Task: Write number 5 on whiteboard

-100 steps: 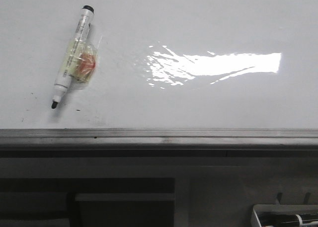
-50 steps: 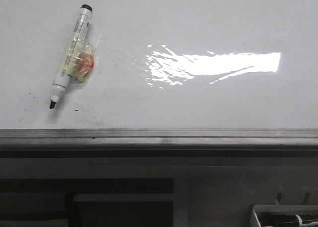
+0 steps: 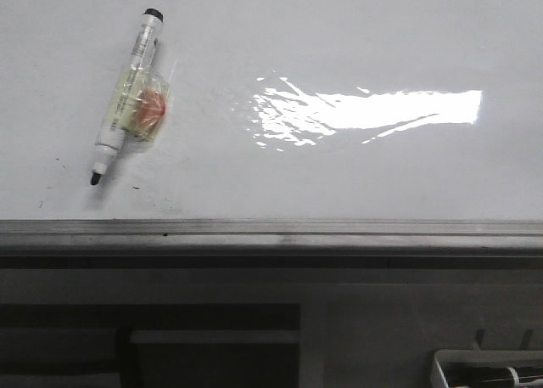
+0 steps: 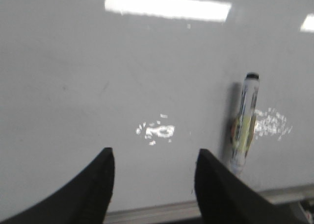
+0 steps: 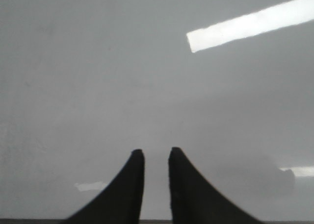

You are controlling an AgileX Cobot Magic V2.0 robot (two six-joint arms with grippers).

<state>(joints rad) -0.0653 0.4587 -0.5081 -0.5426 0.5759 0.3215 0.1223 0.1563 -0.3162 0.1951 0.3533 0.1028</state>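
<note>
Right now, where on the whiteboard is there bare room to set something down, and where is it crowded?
The whiteboard is bare from the marker rightward, through the glare patch, down to the metal frame edge. Only the left part is occupied: the marker lies there at a slant, with small black specks near its tip.

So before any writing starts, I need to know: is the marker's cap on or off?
Off. The marker lies flat on the whiteboard with its dark writing tip bare at the end nearer the frame; no cap is in view.
</note>
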